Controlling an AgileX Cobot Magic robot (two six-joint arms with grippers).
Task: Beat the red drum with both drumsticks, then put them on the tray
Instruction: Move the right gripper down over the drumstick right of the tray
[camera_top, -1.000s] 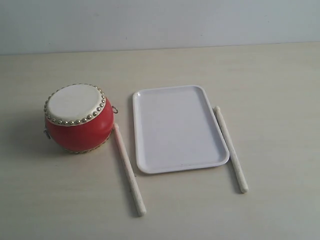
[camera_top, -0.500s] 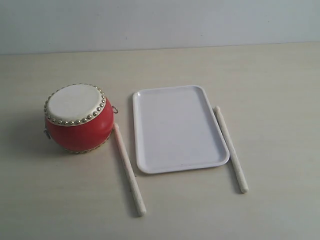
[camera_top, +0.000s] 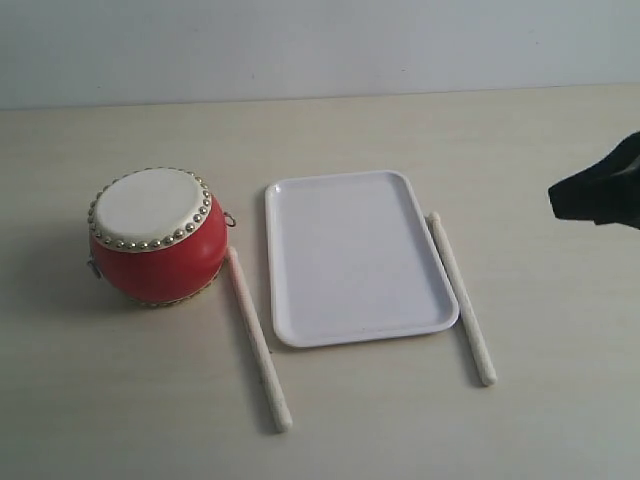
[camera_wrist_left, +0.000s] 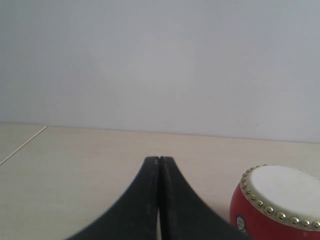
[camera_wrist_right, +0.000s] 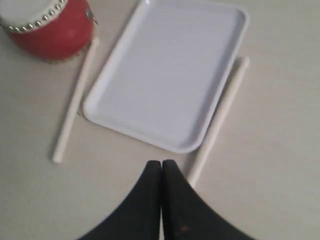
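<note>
Centre of a pale wood-grain table (camera_top: 540, 420): a white tray (camera_top: 355, 258), rectangular with rounded corners, flat on the surface, long sides running away from the exterior camera.

Left of the tray, close but apart from it: the red drum (camera_top: 157, 237), upright, cream skin up, ringed with brass studs.

In the gap between drum and tray: the left-hand drumstick (camera_top: 258, 338), flat on the table, far end just beside the drum's base (touching or not, impossible to tell), near end reaching well past the tray's near edge.

Along the tray's right long side: the right-hand drumstick (camera_top: 461, 298), flat on the table, just beside the rim, near end also past the tray's near corner. Both sticks outside the tray.

Well to the right of the tray, raised above the table at the picture's edge: a dark part of the right arm (camera_top: 598, 190).

Right pincer (camera_wrist_right: 161, 164), seen from its wrist camera looking down on the tray: fully closed, black fingers pressed together, gripping nothing.

Left pincer (camera_wrist_left: 159, 160): likewise closed tight, fingers flush, gripping nothing, well above the table on the drum's side of the tray, facing a plain pale wall (camera_wrist_left: 160, 65).
</note>
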